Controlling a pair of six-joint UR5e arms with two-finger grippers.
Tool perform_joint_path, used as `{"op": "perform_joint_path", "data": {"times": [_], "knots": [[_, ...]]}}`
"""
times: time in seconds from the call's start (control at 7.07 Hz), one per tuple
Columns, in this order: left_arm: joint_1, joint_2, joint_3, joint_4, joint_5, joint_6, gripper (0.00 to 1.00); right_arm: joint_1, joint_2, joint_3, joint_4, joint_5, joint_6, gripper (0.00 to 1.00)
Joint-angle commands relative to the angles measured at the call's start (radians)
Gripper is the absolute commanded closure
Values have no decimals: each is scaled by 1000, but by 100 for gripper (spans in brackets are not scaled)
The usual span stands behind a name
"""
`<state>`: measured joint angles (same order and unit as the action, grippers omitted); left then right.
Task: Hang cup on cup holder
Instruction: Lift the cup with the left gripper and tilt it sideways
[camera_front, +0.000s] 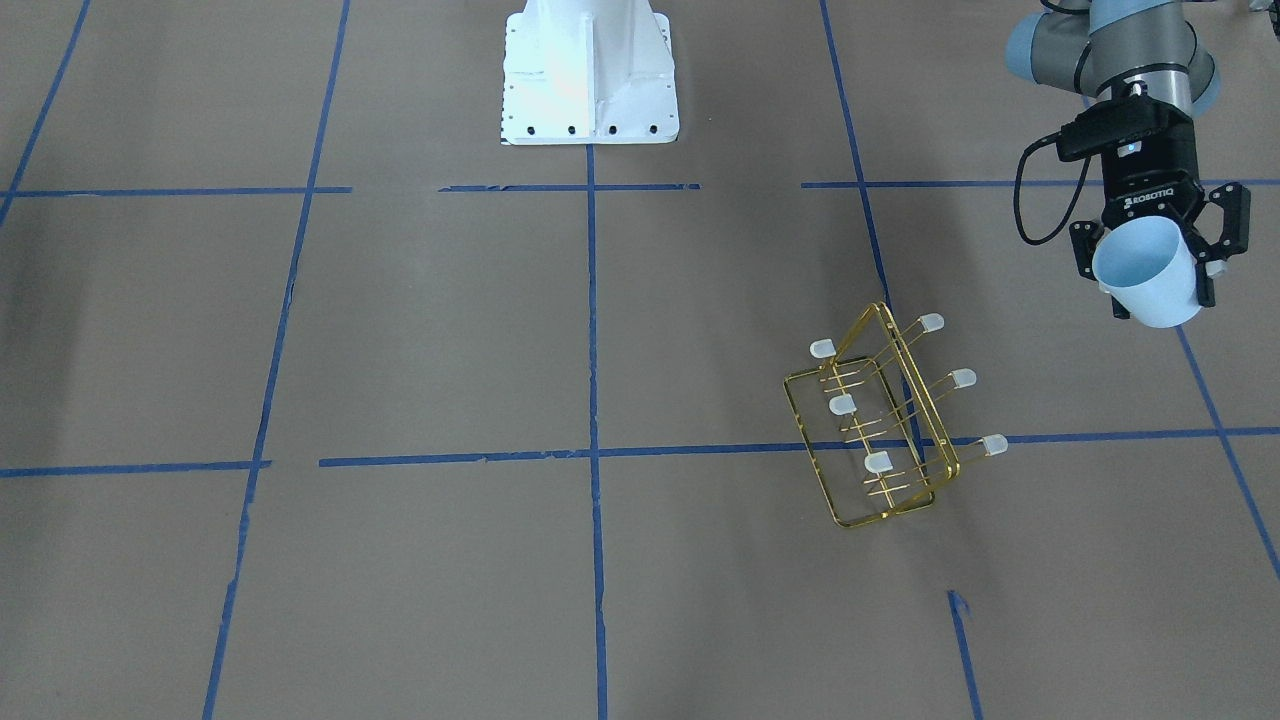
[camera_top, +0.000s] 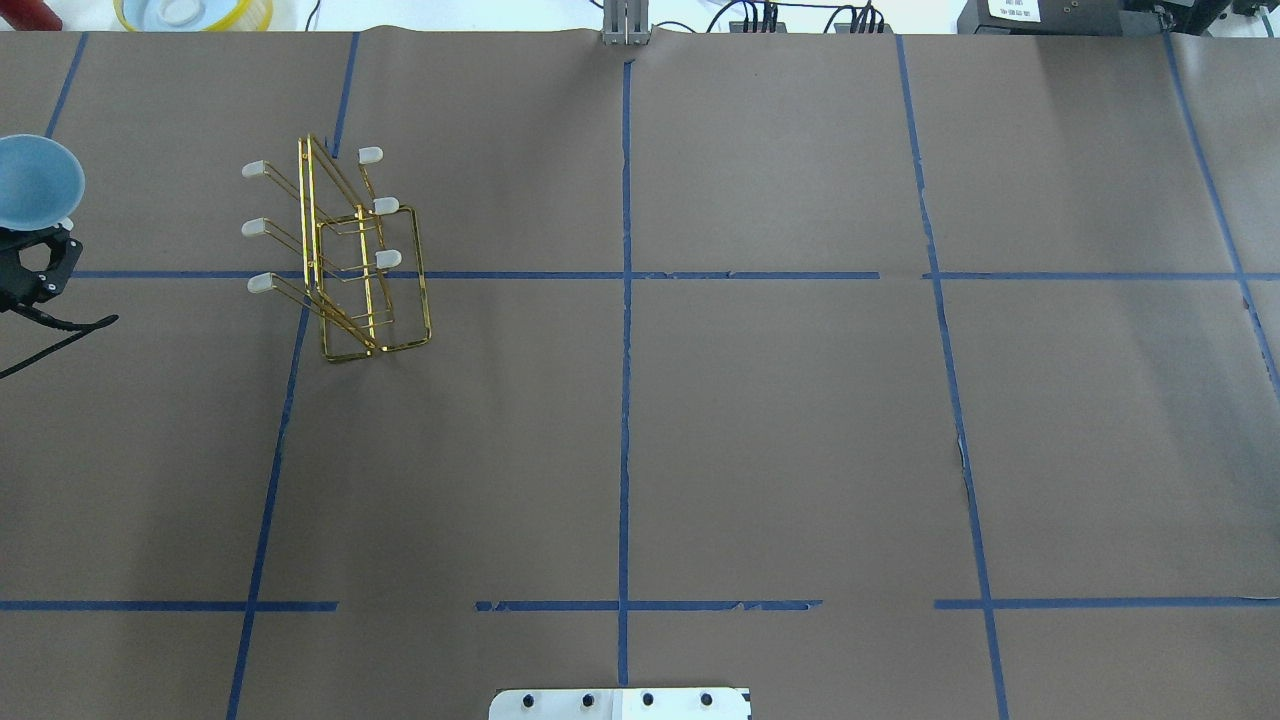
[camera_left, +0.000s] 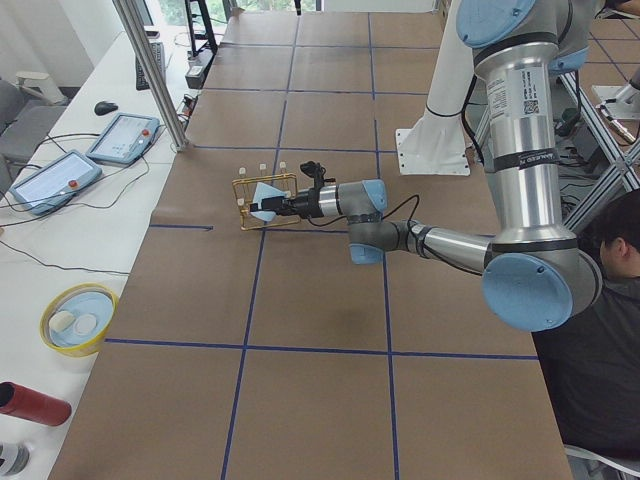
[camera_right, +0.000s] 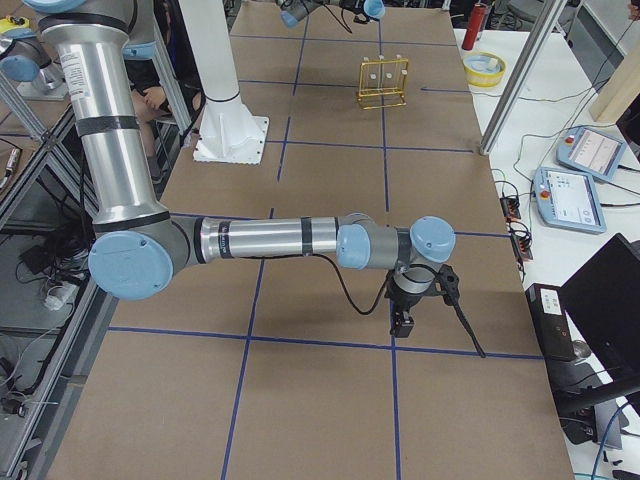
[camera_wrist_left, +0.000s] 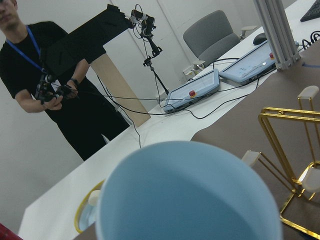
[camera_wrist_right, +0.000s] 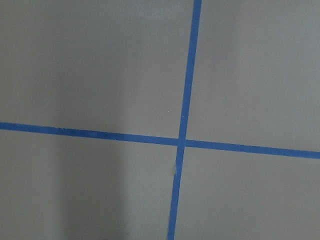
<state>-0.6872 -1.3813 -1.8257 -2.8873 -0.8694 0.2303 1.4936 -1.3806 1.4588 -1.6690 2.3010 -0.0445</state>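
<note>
The pale blue cup (camera_front: 1150, 270) is held in my left gripper (camera_front: 1160, 295), which is shut on its sides and holds it above the table, mouth tilted outward. It also shows at the left edge of the overhead view (camera_top: 38, 180) and fills the left wrist view (camera_wrist_left: 185, 195). The gold wire cup holder (camera_front: 880, 420) stands on the table a little way from the cup, its capped pegs empty; it also shows in the overhead view (camera_top: 350, 260) and the left wrist view (camera_wrist_left: 295, 150). My right gripper (camera_right: 405, 300) hangs over bare table far from both; it is open.
The white robot base (camera_front: 590, 70) stands at the table's middle edge. A yellow bowl (camera_top: 190, 12) and tablets (camera_left: 120, 135) lie on the white bench beyond the table. A person (camera_wrist_left: 50, 90) stands past that bench. Blue tape lines cross the brown table.
</note>
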Motion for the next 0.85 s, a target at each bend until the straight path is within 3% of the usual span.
{"op": "perform_joint_path", "data": {"times": [0.0,0.28,0.57,0.71], "knots": [[0,-10,-30,107,157,197,100,1,0,0,0,0,0,0],[15,-16,-61,299,386,204,100,-1,0,0,0,0,0,0],[136,-21,-78,466,672,205,100,1,0,0,0,0,0,0],[161,-21,-99,564,726,205,100,1,0,0,0,0,0,0]]}}
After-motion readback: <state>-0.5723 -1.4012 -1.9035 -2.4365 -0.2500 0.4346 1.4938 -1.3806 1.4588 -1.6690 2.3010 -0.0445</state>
